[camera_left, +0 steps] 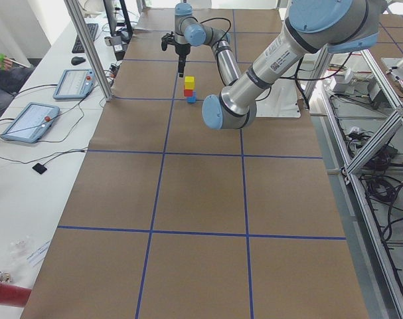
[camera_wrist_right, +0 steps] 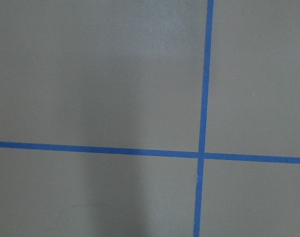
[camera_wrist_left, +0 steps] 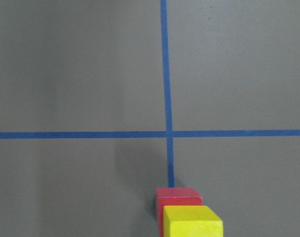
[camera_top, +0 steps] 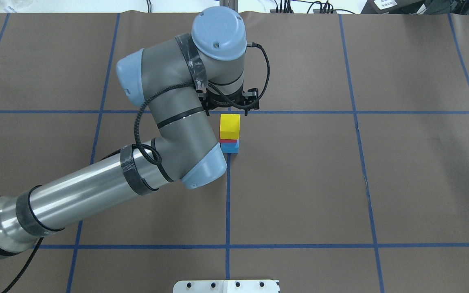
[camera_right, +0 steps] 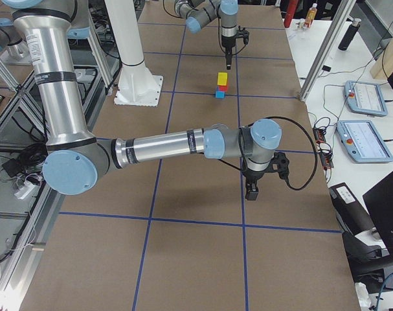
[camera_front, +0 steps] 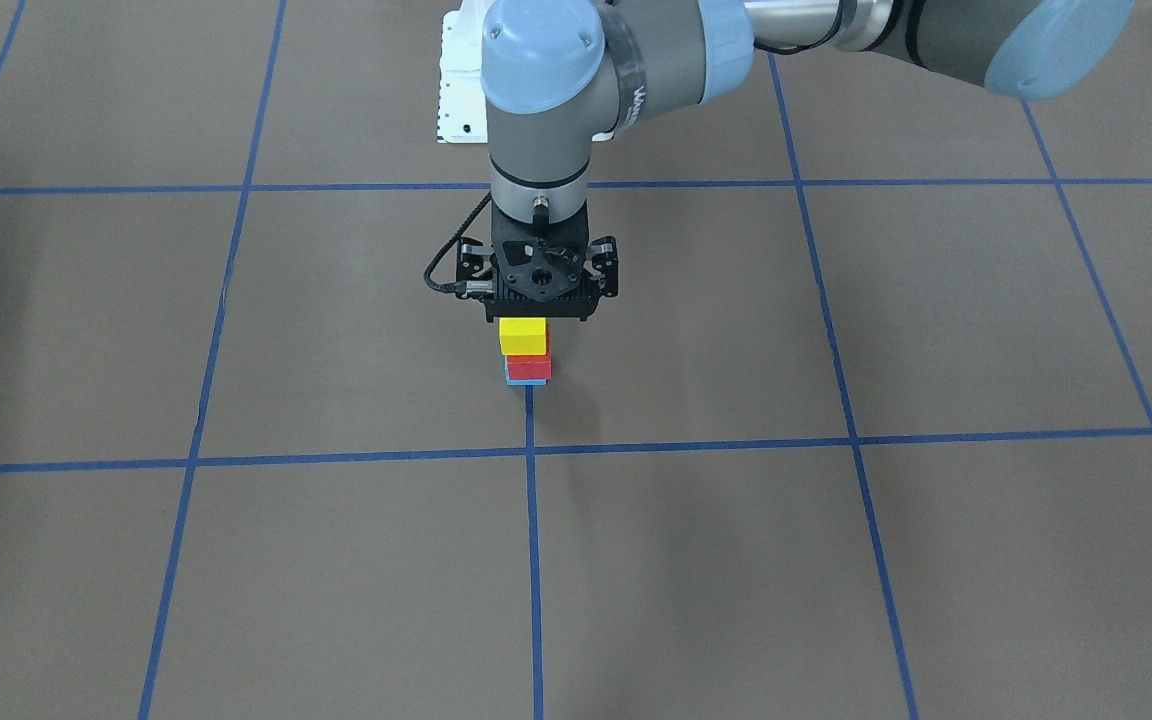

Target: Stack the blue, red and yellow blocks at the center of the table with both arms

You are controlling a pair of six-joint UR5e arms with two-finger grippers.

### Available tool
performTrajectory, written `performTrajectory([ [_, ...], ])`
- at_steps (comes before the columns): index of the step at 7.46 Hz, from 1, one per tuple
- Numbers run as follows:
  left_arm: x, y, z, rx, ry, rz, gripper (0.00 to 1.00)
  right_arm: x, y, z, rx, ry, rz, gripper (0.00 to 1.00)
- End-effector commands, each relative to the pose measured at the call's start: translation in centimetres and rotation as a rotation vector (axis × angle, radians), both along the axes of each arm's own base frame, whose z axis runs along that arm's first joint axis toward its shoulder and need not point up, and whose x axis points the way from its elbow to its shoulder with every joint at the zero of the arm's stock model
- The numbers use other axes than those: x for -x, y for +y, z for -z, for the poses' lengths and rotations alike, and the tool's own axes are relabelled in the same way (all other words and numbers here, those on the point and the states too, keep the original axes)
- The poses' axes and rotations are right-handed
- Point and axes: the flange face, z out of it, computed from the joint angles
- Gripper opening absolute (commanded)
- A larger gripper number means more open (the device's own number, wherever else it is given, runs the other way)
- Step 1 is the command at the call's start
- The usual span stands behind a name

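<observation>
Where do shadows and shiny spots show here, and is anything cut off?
Front-facing view: soft shadow on the table beside the stack. Overhead view: even light, bright streaks along the silver left arm. Left wrist view: yellow block cut off at the bottom edge, dim shadow left of the red block. Right wrist view: pale sheen up top, darker patch lower left.

Blue block [camera_front: 526, 381] mostly under red block [camera_front: 529, 366]; yellow block [camera_wrist_left: 192, 223] cut by wrist-view edge; right gripper [camera_right: 252, 194] open.
</observation>
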Motion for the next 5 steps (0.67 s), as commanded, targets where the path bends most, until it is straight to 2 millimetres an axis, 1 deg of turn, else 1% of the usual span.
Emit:
performTrajectory([
  [1, 14.8, 3.4, -12.2, -0.015, -0.029, -0.041, 1.00, -1.2, 1.8, -2.1, 0.010, -0.002, -0.013, 0.99],
  [2, 22.2, 3.1, -20.4, -0.028, -0.061, -0.015, 1.00, -1.3, 2.0, -2.4, 0.011, -0.001, -0.019, 0.99],
  [3, 28.7, 2.3, -27.1, -0.030, -0.076, -0.052, 1.00, -1.8, 2.2, -2.6, 0.004, 0.005, -0.024, 0.99],
  [4, 35.3, 1.4, -32.2, -0.042, -0.098, -0.073, 1.00, -2.1, 4.0, -4.7, 0.031, 0.011, -0.021, 0.99],
  [5, 39.9, 2.3, -38.4, -0.091, -0.141, -0.177, 1.00, -2.3, 4.6, -5.1, 0.021, 0.006, -0.028, 0.99],
])
